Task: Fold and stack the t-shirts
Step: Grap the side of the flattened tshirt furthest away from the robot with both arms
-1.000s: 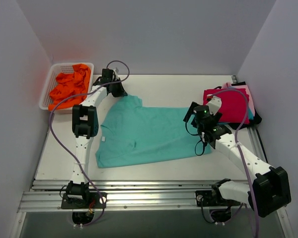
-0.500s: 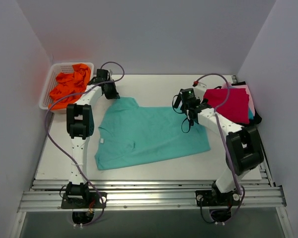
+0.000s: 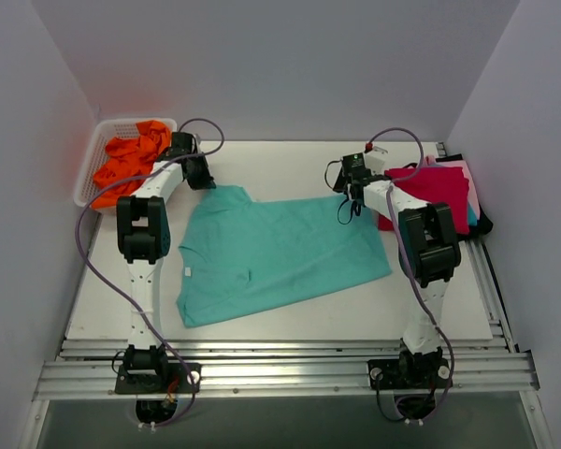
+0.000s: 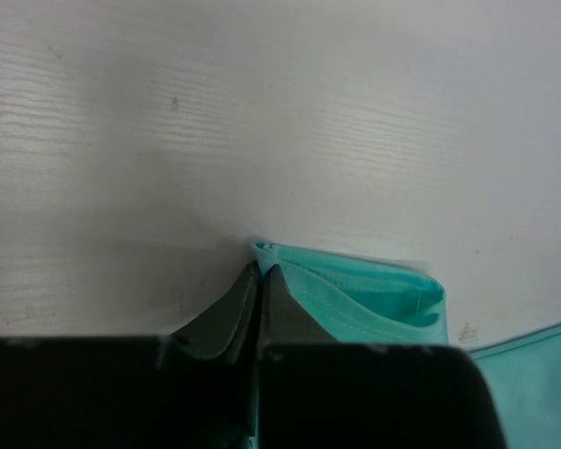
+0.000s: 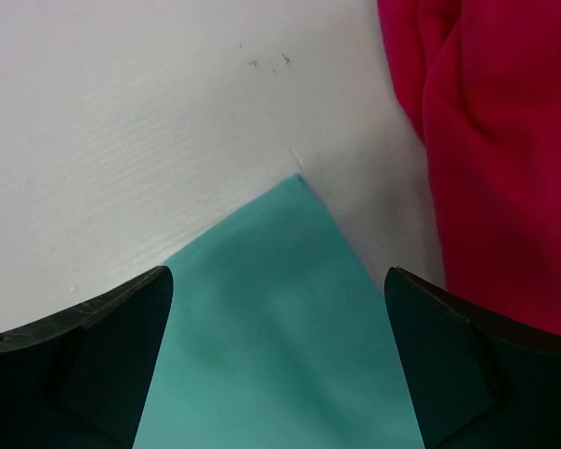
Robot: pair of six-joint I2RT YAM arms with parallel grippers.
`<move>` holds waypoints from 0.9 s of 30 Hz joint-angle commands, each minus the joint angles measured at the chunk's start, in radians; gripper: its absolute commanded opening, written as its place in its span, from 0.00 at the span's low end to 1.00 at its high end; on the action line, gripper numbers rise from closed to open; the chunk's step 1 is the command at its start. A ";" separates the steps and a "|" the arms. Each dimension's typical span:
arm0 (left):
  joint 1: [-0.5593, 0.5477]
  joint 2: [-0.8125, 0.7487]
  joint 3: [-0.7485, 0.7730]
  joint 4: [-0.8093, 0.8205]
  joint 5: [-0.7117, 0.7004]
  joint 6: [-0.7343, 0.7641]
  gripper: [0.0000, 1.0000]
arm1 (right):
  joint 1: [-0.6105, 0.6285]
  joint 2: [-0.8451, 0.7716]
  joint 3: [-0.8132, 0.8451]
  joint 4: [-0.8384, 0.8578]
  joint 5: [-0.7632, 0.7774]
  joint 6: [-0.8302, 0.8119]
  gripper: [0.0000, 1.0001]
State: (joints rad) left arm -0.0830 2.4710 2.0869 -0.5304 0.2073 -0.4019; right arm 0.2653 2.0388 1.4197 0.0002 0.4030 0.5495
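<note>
A teal t-shirt (image 3: pixel 280 253) lies spread flat mid-table. My left gripper (image 3: pixel 201 178) is at its far left sleeve, and the left wrist view shows the jaws (image 4: pixel 262 269) shut on the hem corner of that teal sleeve (image 4: pixel 374 299). My right gripper (image 3: pixel 353 189) hovers open over the shirt's far right corner (image 5: pixel 280 355), its fingertips (image 5: pixel 279 276) spread wide with only cloth beneath them. A crimson red t-shirt (image 3: pixel 435 196) tops a pile at the right edge, beside the open gripper (image 5: pixel 486 140). Pink (image 3: pixel 456 168) and black (image 3: pixel 483 224) cloth peek out under it.
A white mesh basket (image 3: pixel 98 140) holding orange clothes (image 3: pixel 131 159) stands at the far left corner, just beyond my left gripper. Grey walls close in the table (image 3: pixel 280 164) on three sides. Both arms stretch far across the table, cables looping above them.
The right arm has reached farther back. The left gripper has drawn the sleeve toward the basket, shifting the teal shirt left. The right gripper moved from the shirt's right edge to its far corner.
</note>
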 commanded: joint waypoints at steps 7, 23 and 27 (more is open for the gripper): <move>0.008 -0.003 -0.013 -0.043 -0.031 0.035 0.02 | -0.041 0.116 0.117 -0.029 0.040 -0.037 0.91; 0.008 0.006 -0.001 -0.051 -0.037 0.034 0.02 | -0.061 0.193 0.157 -0.011 0.005 -0.028 0.55; 0.008 0.009 0.001 -0.056 -0.042 0.032 0.02 | -0.063 0.205 0.157 -0.009 -0.016 -0.029 0.27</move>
State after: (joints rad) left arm -0.0830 2.4710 2.0872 -0.5301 0.2054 -0.3977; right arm 0.2100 2.2219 1.5574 0.0238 0.3973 0.5217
